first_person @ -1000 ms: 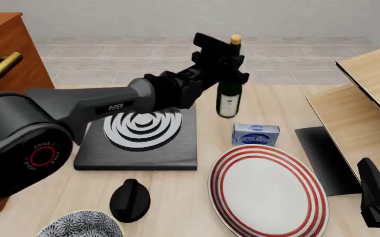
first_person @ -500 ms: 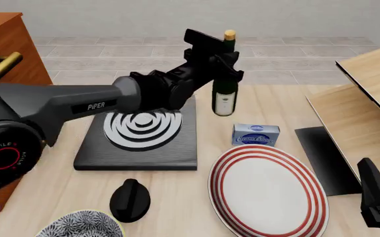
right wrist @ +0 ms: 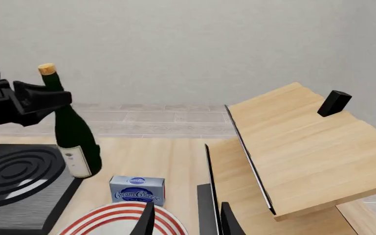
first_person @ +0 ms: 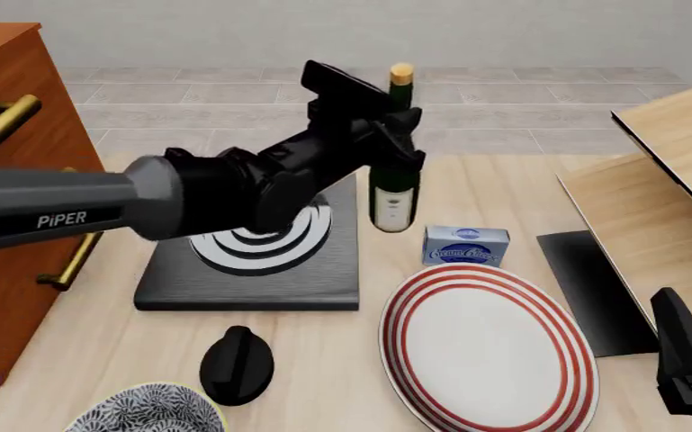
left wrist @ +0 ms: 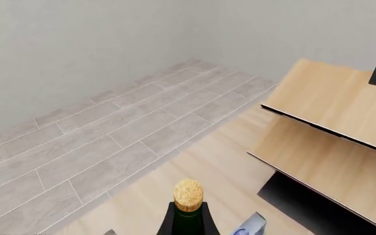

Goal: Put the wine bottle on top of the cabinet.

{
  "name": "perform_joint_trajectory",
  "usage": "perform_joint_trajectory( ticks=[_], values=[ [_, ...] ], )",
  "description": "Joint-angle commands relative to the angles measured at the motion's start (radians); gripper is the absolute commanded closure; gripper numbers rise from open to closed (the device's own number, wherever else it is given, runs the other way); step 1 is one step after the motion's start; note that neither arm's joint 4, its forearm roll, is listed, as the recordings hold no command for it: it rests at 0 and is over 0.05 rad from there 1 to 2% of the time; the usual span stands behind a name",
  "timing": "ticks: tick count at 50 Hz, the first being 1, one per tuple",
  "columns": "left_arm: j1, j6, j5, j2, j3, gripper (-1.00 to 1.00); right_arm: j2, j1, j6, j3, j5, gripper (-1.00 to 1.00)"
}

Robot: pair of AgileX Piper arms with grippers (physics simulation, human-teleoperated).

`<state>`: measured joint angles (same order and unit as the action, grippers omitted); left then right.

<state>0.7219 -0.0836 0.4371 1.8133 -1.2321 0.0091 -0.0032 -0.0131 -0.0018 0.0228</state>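
Note:
The dark green wine bottle (first_person: pixel 391 202) with its tan cork leans slightly above the right edge of the black hob. My left gripper (first_person: pixel 394 137) is shut on the bottle's upper body, just under the neck. In the left wrist view only the cork and neck of the wine bottle (left wrist: pixel 188 196) show. The right wrist view shows the wine bottle (right wrist: pixel 76 139) tilted, held by the left gripper (right wrist: pixel 34 100). The reddish-brown cabinet (first_person: pixel 15 76) with brass handles stands at the far left. My right gripper (right wrist: pixel 188 223) is open near the table's front right, holding nothing.
A black hob (first_person: pixel 262 261) with white rings lies left of centre. A blue cream cheese box (first_person: pixel 466 245) and a red-striped plate (first_person: pixel 484 346) sit beside it. A black knob (first_person: pixel 238 363) and a patterned bowl (first_person: pixel 148 416) lie in front. Pale wood panels (first_person: pixel 664 171) stand at the right.
My left arm has carried the wine bottle leftward and nearer to the camera, toward the cabinet side. The right arm has not moved.

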Motion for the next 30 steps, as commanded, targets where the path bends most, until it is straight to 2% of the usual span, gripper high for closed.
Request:
perform_joint_trajectory(
  ticks=[1,6,19,30],
  values=[
    [0.008,-0.026,0.024,-0.068,0.085,1.00,0.000,0.000,0.000,0.000,0.000,-1.00],
    [0.002,-0.017,0.031,-0.088,0.109,1.00,0.000,0.000,0.000,0.000,0.000,-1.00],
    [0.007,0.002,0.107,-0.189,0.252,1.00,0.000,0.000,0.000,0.000,0.000,-1.00],
    [0.017,0.001,0.120,-0.232,0.300,1.00,0.000,0.000,0.000,0.000,0.000,-1.00]
  ],
)
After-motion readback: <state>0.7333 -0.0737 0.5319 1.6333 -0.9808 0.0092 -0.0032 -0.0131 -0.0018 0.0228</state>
